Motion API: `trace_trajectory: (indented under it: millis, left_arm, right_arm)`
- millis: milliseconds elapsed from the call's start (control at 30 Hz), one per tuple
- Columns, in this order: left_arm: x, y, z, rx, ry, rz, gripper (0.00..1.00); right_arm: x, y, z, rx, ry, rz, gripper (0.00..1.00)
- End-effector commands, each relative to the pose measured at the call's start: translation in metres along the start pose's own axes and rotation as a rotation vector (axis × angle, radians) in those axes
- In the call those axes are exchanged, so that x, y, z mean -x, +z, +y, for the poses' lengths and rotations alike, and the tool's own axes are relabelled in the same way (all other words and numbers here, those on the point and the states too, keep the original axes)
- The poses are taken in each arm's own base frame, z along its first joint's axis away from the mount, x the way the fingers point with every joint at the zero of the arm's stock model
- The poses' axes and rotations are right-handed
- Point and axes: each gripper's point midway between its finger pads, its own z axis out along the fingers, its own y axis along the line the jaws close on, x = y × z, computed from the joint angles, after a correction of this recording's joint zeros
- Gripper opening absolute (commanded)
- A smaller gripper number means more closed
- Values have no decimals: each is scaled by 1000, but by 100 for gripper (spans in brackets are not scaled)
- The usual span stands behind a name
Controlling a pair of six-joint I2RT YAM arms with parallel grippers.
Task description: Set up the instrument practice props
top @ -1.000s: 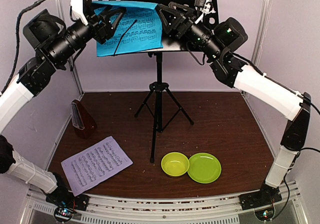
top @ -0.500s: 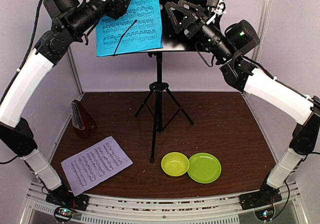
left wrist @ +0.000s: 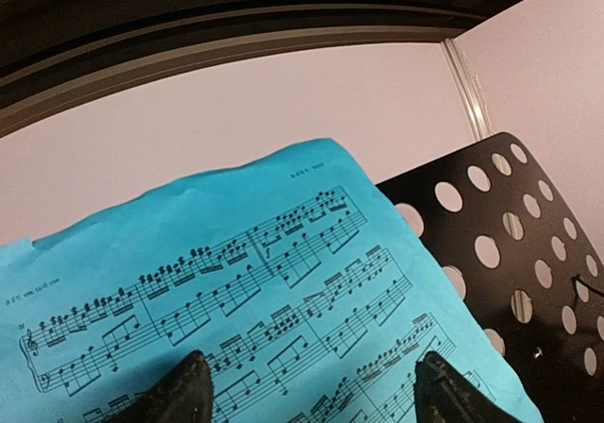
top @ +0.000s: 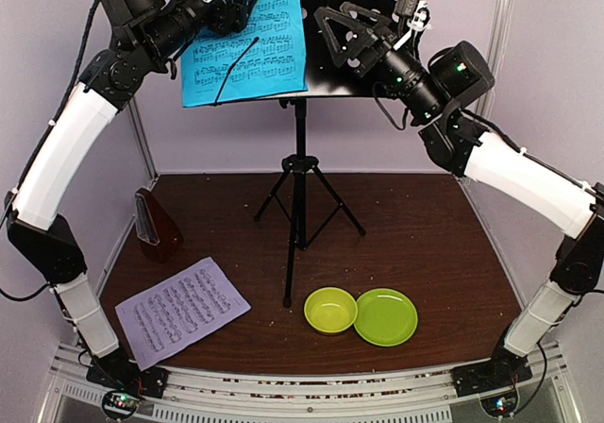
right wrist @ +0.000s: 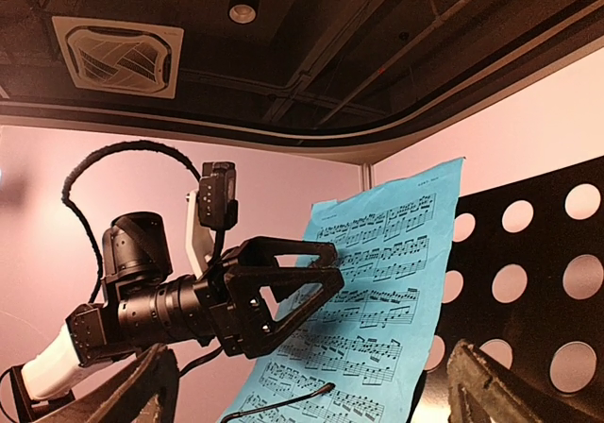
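Blue sheet (top: 247,36) is now lying flat against the perforated desk (top: 330,76) of the music stand. A second ago its top edge was folded over and both grippers were at it. Left gripper (top: 241,6) is backing off toward 1 o'clock with its jaws spreading wide and nothing between them. Right gripper (top: 326,28) is backing off toward 3 o'clock, jaws fully apart, also empty. My read: the sheet is placed and released, so that step is looking done. Its left part is overhanging the desk's 9 o'clock edge, so it may slip. The lilac sheet (top: 182,312) is lying flat on the table (top: 425,225) at 7 o'clock, and the metronome (top: 156,225) is standing at 9 o'clock, both well apart from the stand and not yet set up. The top view is giving the whole layout but hiding the finger gaps. The left wrist view is showing its fingertips (left wrist: 184,390) apart with the printed page behind them, and I can't tell from it whether they are clear of the paper. The right wrist view is showing the left gripper side-on, tips over the sheet's printed face; contact unclear.
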Motion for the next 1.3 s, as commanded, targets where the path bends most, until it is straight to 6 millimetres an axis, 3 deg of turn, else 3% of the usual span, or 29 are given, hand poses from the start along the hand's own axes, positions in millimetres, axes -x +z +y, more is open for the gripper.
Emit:
trace_trajectory:
  millis: [0,233,467,733,900,1267]
  left_arm:
    - [12,-2,11,19,-10,-29,76]
    - [24,-11,12,-3,-4,-48,79]
    - [44,-45,16,-46,-54,-62,85]
    - [31,-85,24,-28,-112,15,86]
    - [4,-116,26,-2,-163,95,86]
    - [-139,-198,0,70,-332,433,87]
  right_arm:
    - [26,-5,4,2,-30,-47,100]
    - [29,-6,6,7,-32,-49,100]
    - [30,-9,9,11,-40,-28,100]
    - [25,-15,13,15,-27,30,100]
    - [16,-33,15,-4,-2,84,100]
    - [-20,-99,26,-76,120,233,100]
